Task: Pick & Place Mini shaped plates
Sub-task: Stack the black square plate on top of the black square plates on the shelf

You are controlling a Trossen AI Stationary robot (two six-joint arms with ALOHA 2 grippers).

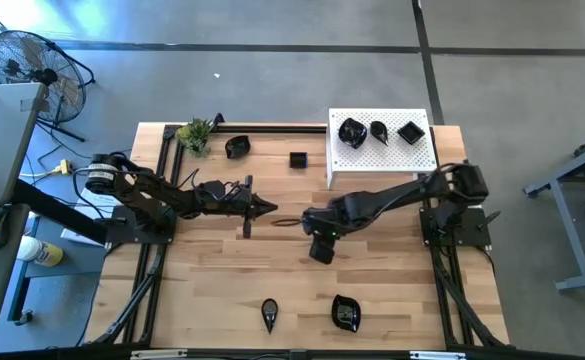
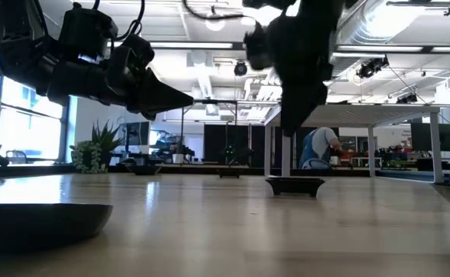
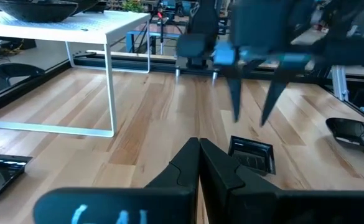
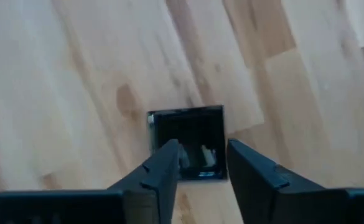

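Right gripper (image 4: 200, 171) hangs directly over the square plate (image 4: 188, 140) at table centre, fingers spread and straddling 1 edge, plate flat on the wood and not pinched. Left gripper (image 1: 262, 207), at 9 o'clock of it, is pressed together and idle. 3 plates sit on the white platform (image 1: 372, 160) at 1 o'clock.
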